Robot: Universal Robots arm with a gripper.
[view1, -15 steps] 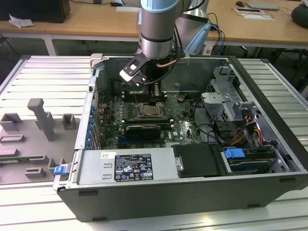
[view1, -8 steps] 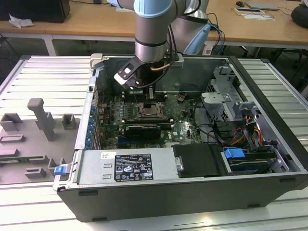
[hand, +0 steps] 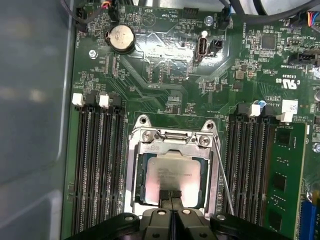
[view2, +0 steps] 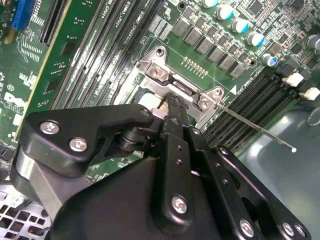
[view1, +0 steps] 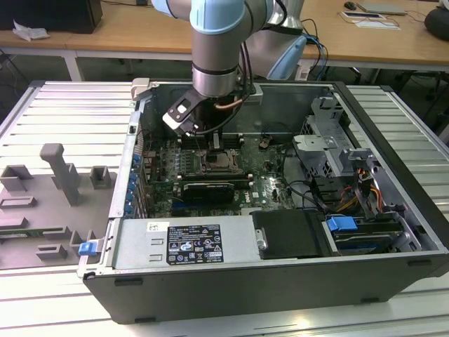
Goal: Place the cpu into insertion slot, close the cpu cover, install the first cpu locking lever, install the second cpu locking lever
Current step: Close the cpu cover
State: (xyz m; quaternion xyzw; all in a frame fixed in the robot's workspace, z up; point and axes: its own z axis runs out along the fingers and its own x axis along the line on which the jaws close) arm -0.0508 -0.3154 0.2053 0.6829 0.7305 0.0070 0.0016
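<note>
Chip [hand: 170, 172] lies flat in the socket [hand: 130, 175] with the cover [hand: 172, 148] folded down around it, mid-board toward the far wall of the open computer case [view1: 231, 302]. Pincer [hand: 170, 194] has its fingers together and empty, tip at the cover's edge; I judge the cover-closing step is nearly done. Two thin levers stand unlatched beside the socket; latching each would call for a sideways catch and a downward press.
</note>
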